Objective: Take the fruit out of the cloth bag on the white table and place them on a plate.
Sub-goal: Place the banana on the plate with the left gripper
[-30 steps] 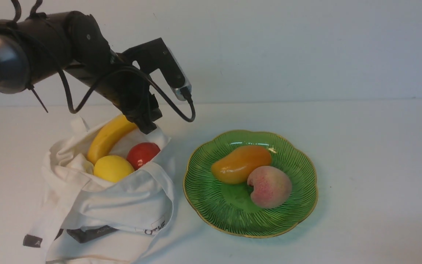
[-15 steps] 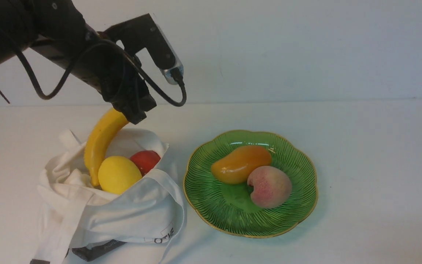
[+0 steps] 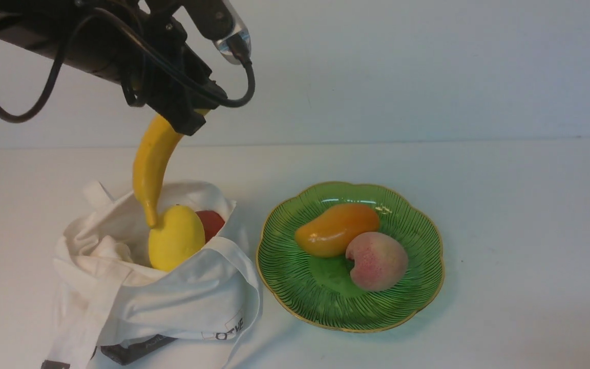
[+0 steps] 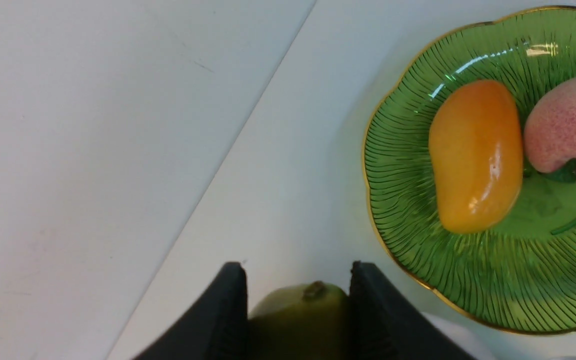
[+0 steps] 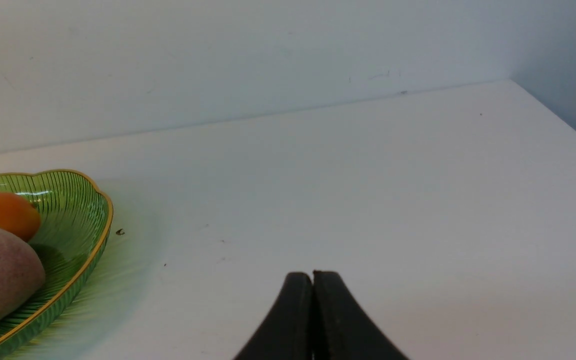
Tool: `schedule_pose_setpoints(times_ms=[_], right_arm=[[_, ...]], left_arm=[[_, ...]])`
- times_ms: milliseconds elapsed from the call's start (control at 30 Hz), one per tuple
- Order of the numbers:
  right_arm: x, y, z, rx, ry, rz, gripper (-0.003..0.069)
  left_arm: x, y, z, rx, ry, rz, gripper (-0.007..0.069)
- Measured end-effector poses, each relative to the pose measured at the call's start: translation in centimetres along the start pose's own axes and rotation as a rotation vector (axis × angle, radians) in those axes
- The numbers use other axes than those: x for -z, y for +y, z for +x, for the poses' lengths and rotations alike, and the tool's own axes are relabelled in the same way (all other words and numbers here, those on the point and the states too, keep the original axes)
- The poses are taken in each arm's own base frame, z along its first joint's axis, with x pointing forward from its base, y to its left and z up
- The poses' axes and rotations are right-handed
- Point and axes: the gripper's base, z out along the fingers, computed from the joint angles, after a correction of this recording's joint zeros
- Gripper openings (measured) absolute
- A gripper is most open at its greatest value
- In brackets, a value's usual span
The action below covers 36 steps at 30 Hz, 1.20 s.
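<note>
One banana (image 3: pixel 150 164) lifted higher from bag (image 3: pixel 172 302).

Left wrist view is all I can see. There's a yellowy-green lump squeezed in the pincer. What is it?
Observer: A banana. The left pincer grips its top end, and it hangs down, long and curved.
Operator: Is it out of the bag?
Observer: Nearly. Its low tip is level with the lemon in the mouth of the bag.
Operator: Anything else in there?
Observer: A red fruit, tucked behind the lemon.
</note>
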Motion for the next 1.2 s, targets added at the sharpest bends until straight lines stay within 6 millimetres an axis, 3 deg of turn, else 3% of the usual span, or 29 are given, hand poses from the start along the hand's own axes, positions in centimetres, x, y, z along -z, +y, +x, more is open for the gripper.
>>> schedule_pose_setpoints(times_ms=[200, 433, 633, 800, 1200], right_arm=[[0.0, 0.0, 0.0, 0.0, 0.0, 0.0, -0.0015], [0.0, 0.0, 0.0, -0.004, 0.0, 0.0, -0.0015], [0.0, 0.0, 0.0, -0.004, 0.0, 0.0, -0.0015], [0.0, 0.0, 0.0, -0.004, 0.0, 0.0, -0.0015], [0.0, 0.0, 0.0, -0.004, 0.0, 0.0, -0.0015]], left_arm=[[0.5, -0.7, -0.8, -0.009, -0.028, 0.007, 0.0233], [-0.3, -5.9, -5.4, -0.089, -0.158, 0.113, 0.0233], [-4.1, -8.9, -7.6, -0.043, -0.214, 0.136, 0.0233], [-8.2, -10.0, -6.8, -0.045, -0.147, 0.157, 0.0233], [-13.0, -10.7, -5.1, -0.057, -0.07, 0.159, 0.0233]])
